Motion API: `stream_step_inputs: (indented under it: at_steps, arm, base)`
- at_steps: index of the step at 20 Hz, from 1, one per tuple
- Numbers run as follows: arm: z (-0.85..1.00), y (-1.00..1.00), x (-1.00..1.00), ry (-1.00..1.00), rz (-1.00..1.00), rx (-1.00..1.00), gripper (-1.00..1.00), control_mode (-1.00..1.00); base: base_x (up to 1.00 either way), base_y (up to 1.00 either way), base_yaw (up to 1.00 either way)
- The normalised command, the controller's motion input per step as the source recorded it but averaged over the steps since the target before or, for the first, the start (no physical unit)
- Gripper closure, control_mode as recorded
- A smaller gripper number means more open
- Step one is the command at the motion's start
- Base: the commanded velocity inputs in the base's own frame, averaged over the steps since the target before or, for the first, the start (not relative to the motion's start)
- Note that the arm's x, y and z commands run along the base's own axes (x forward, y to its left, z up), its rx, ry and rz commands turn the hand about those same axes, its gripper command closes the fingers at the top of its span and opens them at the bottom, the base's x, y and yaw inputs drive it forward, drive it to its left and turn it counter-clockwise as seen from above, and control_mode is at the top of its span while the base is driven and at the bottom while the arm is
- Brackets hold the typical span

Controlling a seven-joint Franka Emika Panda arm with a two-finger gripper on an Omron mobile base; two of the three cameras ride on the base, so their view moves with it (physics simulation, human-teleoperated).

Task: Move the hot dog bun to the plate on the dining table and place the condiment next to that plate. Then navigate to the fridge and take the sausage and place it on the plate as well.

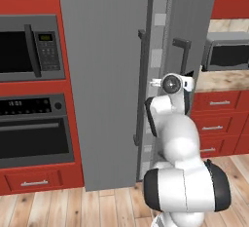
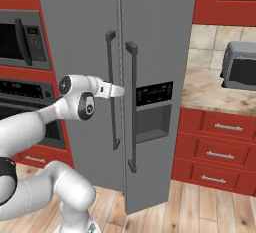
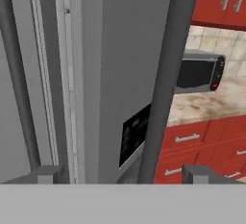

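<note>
The robot stands in front of the tall plain grey fridge (image 2: 150,52). Its right door is ajar, swung a little toward the robot, as the right base view shows at the door's lower edge. The two-finger gripper (image 3: 122,174) is at the dark vertical handle (image 3: 163,88) of that right door. In the hand view the two small dark finger tips (image 3: 48,174) stand wide apart at the bottom, and the handle bar rises between them. The jaws are spread wide and they hold nothing; the bar passes between the fingers without visible contact.

The relation that matters is this one: the handle's long axis runs vertically, and it lies just ahead of the hand, between the fingers. The opened gap of the fridge is to the left of this handle in the hand view, beside the second dark handle (image 3: 19,74) of the left door.

The sausage is not visible from here; it is probably on the shelves inside. In the left base view pale inner shelves (image 1: 159,41) show through the gap. The door will likely need to open wider before the hand can reach in.
</note>
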Motion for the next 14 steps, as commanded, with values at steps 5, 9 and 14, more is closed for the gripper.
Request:
stream_step_inputs:
  at_steps: [5,9,14]
  arm:
    - [0.9,0.7,0.42,0.44,0.04,-0.04,-1.0,-1.0]
    - [0.17,0.6,0.86,0.44,0.11,-0.16,-1.0,-1.0]
    - [-0.14,0.37,0.86,0.26,0.14,-0.23,-1.0,-1.0]
  base:
    - [0.0,0.0,0.0]
    - [0.0,0.0,0.0]
    - [0.0,0.0,0.0]
